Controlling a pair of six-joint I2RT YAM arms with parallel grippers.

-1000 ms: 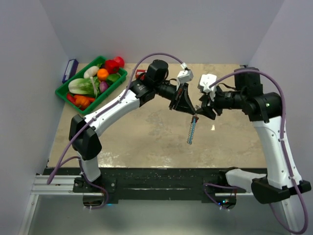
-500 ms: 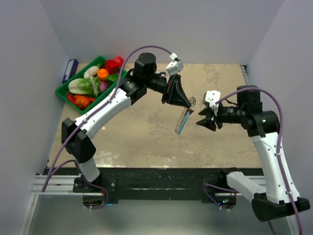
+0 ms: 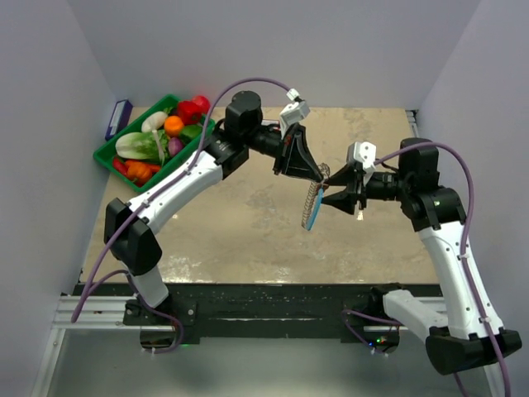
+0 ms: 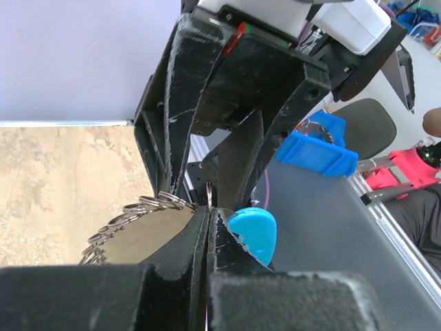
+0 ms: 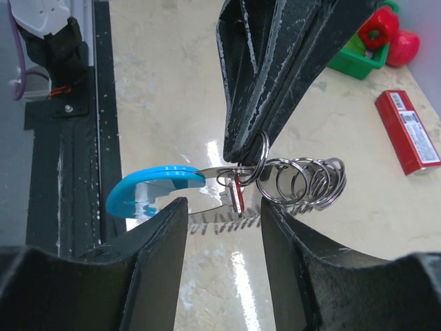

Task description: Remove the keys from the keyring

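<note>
My left gripper (image 3: 318, 176) is shut on the thin wire of the keyring (image 3: 312, 203), which hangs from it above the table with its bright blue section (image 3: 310, 219) lowest. In the left wrist view the jaws (image 4: 209, 210) pinch the wire, with the blue section (image 4: 253, 231) to the right and the silvery coils (image 4: 127, 212) to the left. My right gripper (image 3: 332, 197) is open just right of the ring. In the right wrist view its open fingers (image 5: 220, 205) flank the red-marked part of the ring, with the blue section (image 5: 155, 189) and silvery coils (image 5: 303, 181) to either side.
A green tray (image 3: 103, 157) of toy vegetables stands at the back left of the table (image 3: 248, 240). A long red box (image 5: 408, 131) lies on the table behind the left arm. A dark blue box (image 3: 118, 118) leans at the left wall.
The left gripper raised the keyring a little. The right gripper then moved slightly down and left, and its open fingers are now beside the hanging ring.
</note>
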